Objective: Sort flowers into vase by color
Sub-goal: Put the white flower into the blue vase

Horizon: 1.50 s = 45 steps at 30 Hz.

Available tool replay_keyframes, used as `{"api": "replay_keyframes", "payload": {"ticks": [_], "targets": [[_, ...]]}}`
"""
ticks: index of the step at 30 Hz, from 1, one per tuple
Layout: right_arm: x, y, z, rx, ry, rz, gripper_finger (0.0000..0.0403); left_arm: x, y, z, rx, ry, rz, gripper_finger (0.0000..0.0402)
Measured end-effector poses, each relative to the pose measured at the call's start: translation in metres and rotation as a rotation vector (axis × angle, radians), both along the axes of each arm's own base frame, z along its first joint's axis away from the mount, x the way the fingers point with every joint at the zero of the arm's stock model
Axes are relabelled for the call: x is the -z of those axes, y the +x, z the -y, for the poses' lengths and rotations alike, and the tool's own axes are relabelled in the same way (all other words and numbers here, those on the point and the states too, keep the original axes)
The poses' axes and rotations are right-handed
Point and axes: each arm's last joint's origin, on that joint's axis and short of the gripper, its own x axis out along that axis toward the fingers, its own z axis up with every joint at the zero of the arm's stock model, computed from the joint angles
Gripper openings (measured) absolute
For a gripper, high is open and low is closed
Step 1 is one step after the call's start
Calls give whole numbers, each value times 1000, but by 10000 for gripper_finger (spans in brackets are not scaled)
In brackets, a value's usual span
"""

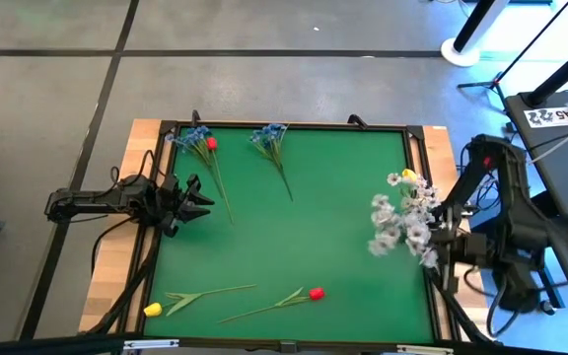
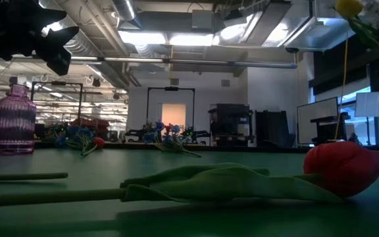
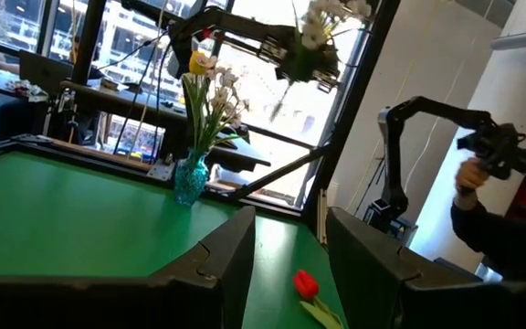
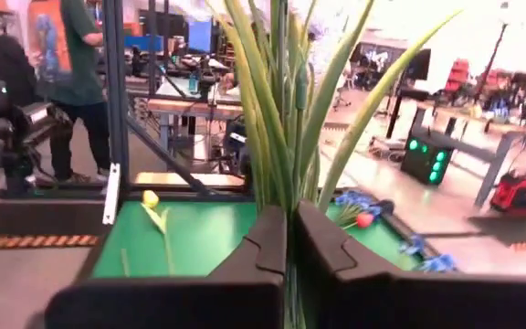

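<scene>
Right hand (image 1: 440,235) hangs over the right edge of the green worktop (image 1: 333,207), its fingers (image 4: 268,247) closed tight on the green stalks of a white-blossom sprig (image 1: 399,225), whose pale flowers spread above the mat near that edge. Just beside it stands a teal vase (image 3: 190,178) already holding white sprigs and a yellow bud (image 1: 408,175). Left hand (image 1: 193,202) waits at the left edge, fingers (image 3: 217,256) parted and holding nothing. Two blue-blossom sprigs lie near the far edge: one (image 1: 197,143) by the far left corner with a small red bud (image 1: 211,143) beside it, another (image 1: 269,138) further along. Near the front edge lie a yellow tulip (image 1: 153,309) toward the left corner and a red tulip (image 1: 315,293) near the middle. A purple vase (image 2: 13,120) shows in the low view.
</scene>
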Motion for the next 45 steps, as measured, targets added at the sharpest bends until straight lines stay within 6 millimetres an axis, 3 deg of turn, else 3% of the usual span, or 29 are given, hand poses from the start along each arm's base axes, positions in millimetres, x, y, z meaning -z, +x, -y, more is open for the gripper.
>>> {"api": "replay_keyframes", "payload": {"ticks": [4,13,23,33,39,45], "targets": [[9,-5,17,-51,-59,-93,5,0,0,0,-2,0,0,133],[59,-23,27,-149,-305,-99,4,0,0,0,-2,0,1,133],[63,-24,29,-126,-402,-46,6,0,0,0,-3,0,1,133],[65,-20,35,-104,-341,-80,7,0,0,0,-3,0,1,133],[69,-15,48,-59,-313,-196,7,0,0,0,-3,0,1,133],[87,-10,59,27,-232,-212,7,0,0,0,-3,0,1,133]]}}
